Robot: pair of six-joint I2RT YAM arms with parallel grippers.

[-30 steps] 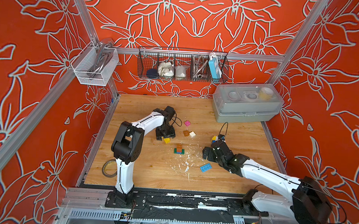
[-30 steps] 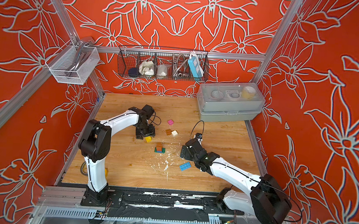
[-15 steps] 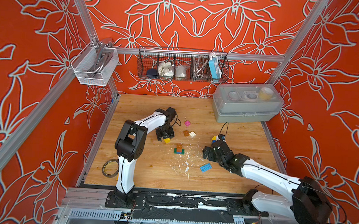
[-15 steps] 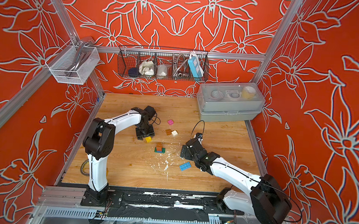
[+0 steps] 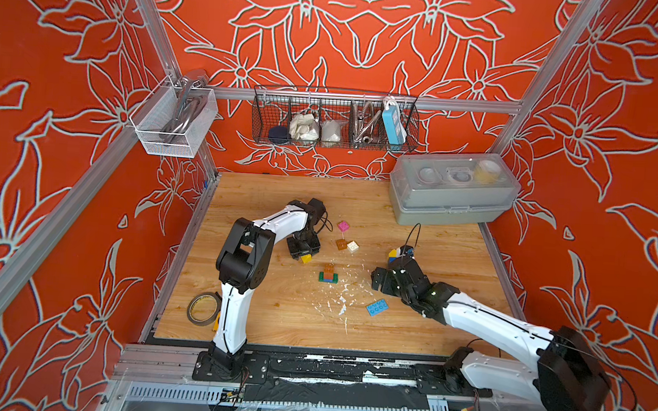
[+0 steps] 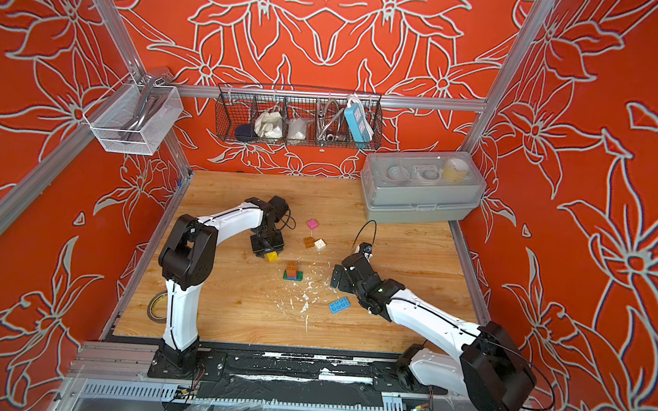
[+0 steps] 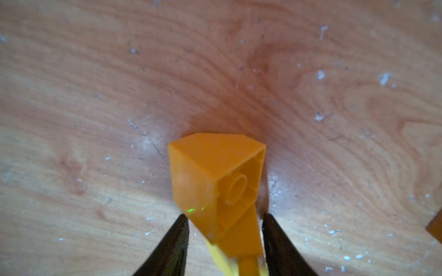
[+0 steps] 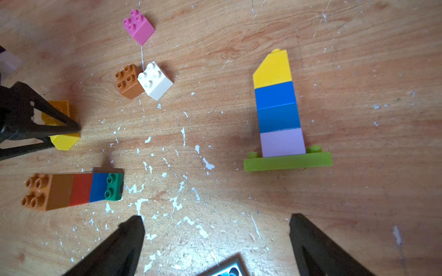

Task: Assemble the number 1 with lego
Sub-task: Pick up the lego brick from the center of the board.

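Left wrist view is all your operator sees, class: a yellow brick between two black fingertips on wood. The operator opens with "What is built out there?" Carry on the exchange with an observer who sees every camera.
Observer: A tall stack on a lime plate: lilac, blue, blue, with yellow on top.
Operator: Anything else built?
Observer: A short stack: brown, red and blue on a green plate.
Operator: Is the other arm holding anything?
Observer: No. The right gripper is open, with nothing between its fingers.
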